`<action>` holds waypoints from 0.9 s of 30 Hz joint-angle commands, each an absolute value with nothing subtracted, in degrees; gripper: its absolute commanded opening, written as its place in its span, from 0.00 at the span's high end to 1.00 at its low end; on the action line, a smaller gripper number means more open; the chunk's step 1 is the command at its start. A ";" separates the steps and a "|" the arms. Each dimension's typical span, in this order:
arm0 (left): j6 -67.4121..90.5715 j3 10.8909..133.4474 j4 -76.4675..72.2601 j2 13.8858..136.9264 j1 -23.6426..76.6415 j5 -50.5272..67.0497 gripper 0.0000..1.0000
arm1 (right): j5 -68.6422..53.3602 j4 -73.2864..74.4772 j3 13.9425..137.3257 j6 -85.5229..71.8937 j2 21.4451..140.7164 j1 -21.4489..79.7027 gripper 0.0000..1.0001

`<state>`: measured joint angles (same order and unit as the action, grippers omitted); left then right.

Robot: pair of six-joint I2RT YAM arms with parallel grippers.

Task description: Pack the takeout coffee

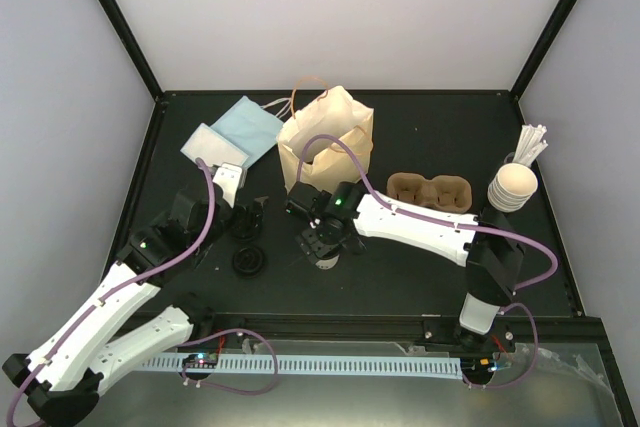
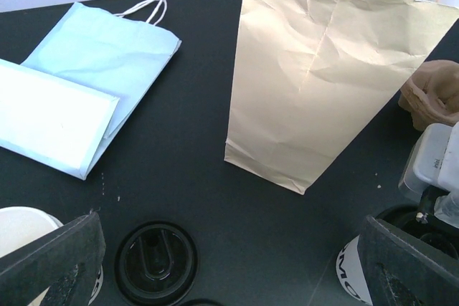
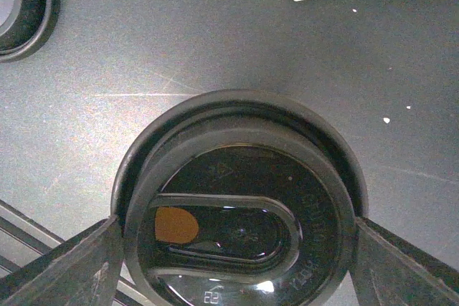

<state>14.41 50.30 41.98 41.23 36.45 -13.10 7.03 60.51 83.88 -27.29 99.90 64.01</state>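
The takeout coffee (image 2: 23, 231), a cream paper cup with a pale top, shows at the lower left of the left wrist view, just outside my left finger. My left gripper (image 2: 233, 249) (image 1: 243, 219) is open over a loose black lid (image 2: 156, 261), touching nothing. A second paper cup (image 2: 353, 277), white with black print, stands at the right under a black lid (image 3: 240, 213). My right gripper (image 3: 237, 249) (image 1: 322, 244) sits over it, both fingers against the lid's rim. A brown spot shows through the sip hole.
A tan paper bag (image 1: 325, 137) stands upright behind both grippers. A light blue bag (image 1: 248, 125) lies flat at the back left. A brown pulp carrier (image 1: 430, 190) and a stack of cups with white sticks (image 1: 513, 185) are at the right. Another loose lid (image 1: 248, 261) lies near.
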 commanded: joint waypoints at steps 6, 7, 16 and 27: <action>13.43 49.85 40.60 40.64 36.21 -13.80 0.01 | 8.60 61.55 85.57 -27.04 100.01 64.51 0.19; 13.45 49.90 40.59 40.80 36.20 -13.80 0.01 | 8.92 61.55 85.66 -27.02 99.71 64.49 0.19; 14.77 53.20 42.41 43.34 36.11 -13.99 0.01 | 10.81 60.92 87.09 -25.98 92.57 64.42 0.23; 15.35 70.03 46.74 59.75 27.26 -5.92 0.01 | 14.57 64.19 87.91 -22.87 79.46 61.83 0.24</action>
